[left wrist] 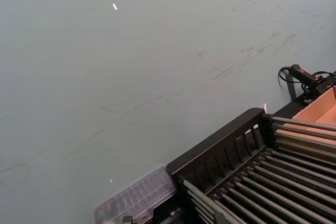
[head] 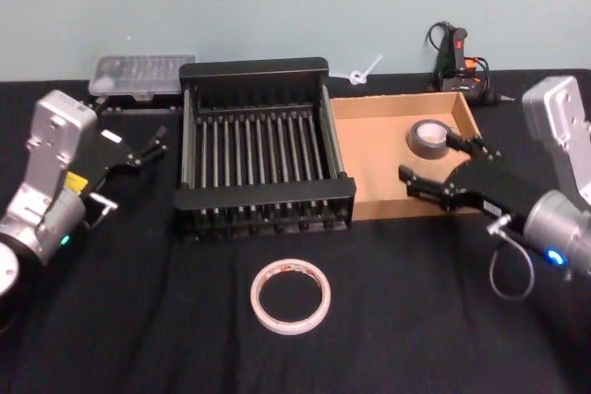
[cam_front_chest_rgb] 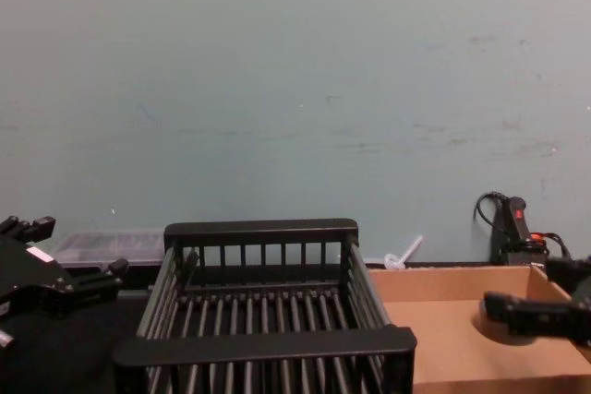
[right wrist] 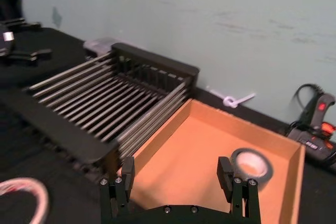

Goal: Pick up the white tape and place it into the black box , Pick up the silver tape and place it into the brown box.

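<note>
silver tape (head: 429,138) already lies in brown box (head: 369,196), upper right | white tape (head: 291,294) flat at lower centre, in front of black box (head: 185,149) | I read right gripper (head: 441,169) (jaws spread, empty) as nearer | left gripper (head: 138,149) open, empty, parked far left

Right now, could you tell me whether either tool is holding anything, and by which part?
Nothing is held. The right tool hangs open over the brown box beside the silver tape; the left tool is open, left of the black box.
</note>
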